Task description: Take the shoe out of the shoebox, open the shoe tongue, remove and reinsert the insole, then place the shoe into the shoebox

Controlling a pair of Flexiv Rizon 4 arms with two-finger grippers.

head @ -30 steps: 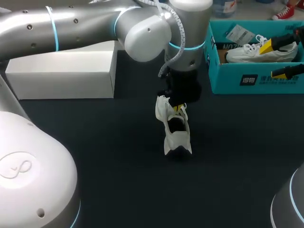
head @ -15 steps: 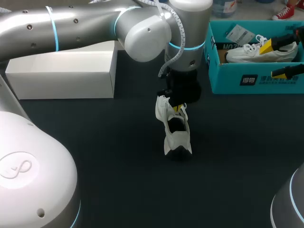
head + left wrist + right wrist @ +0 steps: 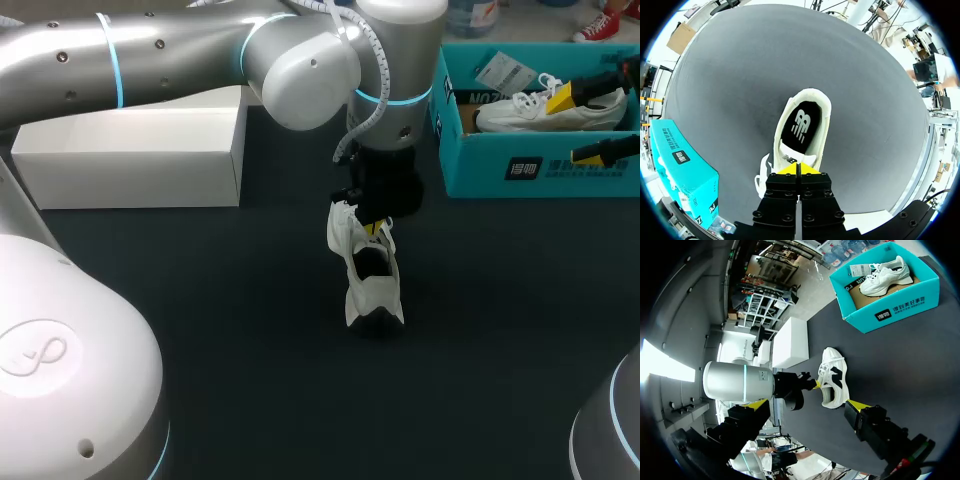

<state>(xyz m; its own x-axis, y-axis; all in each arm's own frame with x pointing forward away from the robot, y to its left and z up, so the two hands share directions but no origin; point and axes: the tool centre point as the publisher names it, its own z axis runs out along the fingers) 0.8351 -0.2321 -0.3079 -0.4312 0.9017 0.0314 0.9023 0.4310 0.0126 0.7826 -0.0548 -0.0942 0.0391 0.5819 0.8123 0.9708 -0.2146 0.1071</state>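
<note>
On dark table (image 3: 200, 330) | left jaws seemingly pinching shoe (image 3: 372, 290) | right jaws wide, beside shoebox (image 3: 520, 165)

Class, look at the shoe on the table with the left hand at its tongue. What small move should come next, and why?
Probably draw the left hand back slightly, away from the heel, to fold the tongue open. Its tips look closed on the tongue of the shoe, and the black insole sits inside, so a wider opening seems needed to remove it.
</note>
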